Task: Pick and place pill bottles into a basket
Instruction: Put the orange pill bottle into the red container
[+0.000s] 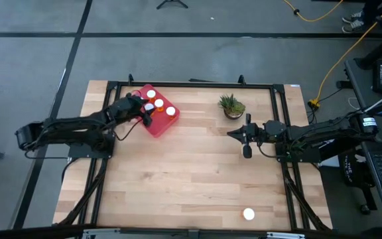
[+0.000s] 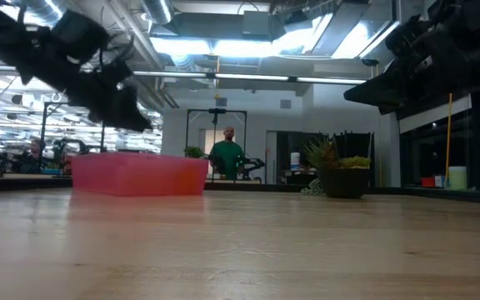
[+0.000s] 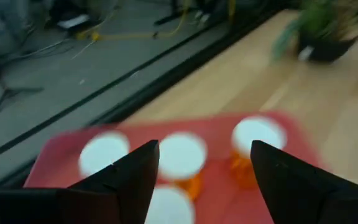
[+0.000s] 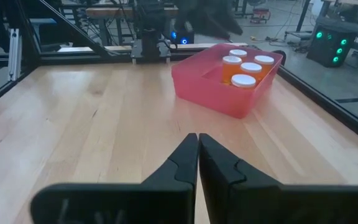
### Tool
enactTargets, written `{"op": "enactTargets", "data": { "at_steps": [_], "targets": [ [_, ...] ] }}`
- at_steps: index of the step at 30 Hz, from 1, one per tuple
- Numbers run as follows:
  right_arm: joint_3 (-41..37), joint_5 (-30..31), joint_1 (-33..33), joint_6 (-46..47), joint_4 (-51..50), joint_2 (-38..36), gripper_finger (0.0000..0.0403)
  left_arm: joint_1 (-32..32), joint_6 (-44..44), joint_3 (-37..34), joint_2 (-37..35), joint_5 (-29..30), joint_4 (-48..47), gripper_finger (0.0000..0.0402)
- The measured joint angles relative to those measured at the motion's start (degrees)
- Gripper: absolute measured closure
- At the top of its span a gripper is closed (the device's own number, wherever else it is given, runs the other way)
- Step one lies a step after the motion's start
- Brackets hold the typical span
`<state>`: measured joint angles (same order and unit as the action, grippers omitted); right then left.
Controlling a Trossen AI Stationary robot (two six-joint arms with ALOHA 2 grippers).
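Five: counted that many pill bottles [image 1: 159, 103] standing white-capped in the basket [image 1: 156, 126], toward the table's [image 1: 178, 186] far left corner. Spotted one more bottle [image 1: 249, 214] alone near the front edge on the right, well apart from the others. Found the left gripper [image 3: 204, 149] hanging just above the basket, fingers spread, nothing pinched, only caps showing beneath the gap. Found the right gripper [image 4: 198, 140] pressed together and empty, hovering over bare wood near the potted plant [image 1: 231, 106].

Read the step as a withdrawal from the basket. Called for a straight lift out, fingers wide, so as not to clip a cap or catch the low wall. Looked like the right arm's job to fetch the stray, being nearer. Needed those fingers spread first, then a descent square over the cap and a pinch on the orange body. Risked a topple with any sideways nudge.
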<state>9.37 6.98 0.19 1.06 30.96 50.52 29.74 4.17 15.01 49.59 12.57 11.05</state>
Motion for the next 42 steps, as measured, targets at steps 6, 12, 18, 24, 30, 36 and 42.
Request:
{"op": "enactTargets", "data": {
  "at_steps": [6, 12, 18, 24, 30, 36, 42],
  "targets": [
    [0.00, 0.04, 0.00, -1.97, 0.01, -0.02, 0.0384, -2.50, -4.46, 5.85, -4.30, -10.59, -6.32, 0.0192],
    [0.00, 0.04, 0.00, -2.80, 0.00, -0.02, 0.0384, -8.98, -7.79, 9.79, -4.67, -13.97, -6.43, 0.0268],
    [0.00, 0.07, 0.00, -3.58, 0.02, -0.02, 0.0384, -15.34, -11.97, 10.02, -4.67, -14.09, -9.33, 0.0335],
    [0.00, 0.04, 0.00, -2.73, -0.03, -0.04, 0.0384, -22.11, -10.13, 10.02, -4.65, -15.42, -11.75, 0.0394],
    [0.34, -2.59, 0.11, 0.19, -6.14, -0.89, 0.0384, -28.87, -9.27, 10.02, -4.01, -20.63, -7.98, 0.0400],
    [7.35, -4.71, 2.08, 1.75, -24.80, -4.10, 0.0398, -34.80, -7.10, 10.02, -0.54, -20.86, -2.87, 0.0399],
    [13.41, -7.29, 8.19, 1.78, -38.54, -8.04, 0.0400, -39.01, -7.20, 10.02, 5.30, -20.62, 6.32, 0.0399]
  ]
}}
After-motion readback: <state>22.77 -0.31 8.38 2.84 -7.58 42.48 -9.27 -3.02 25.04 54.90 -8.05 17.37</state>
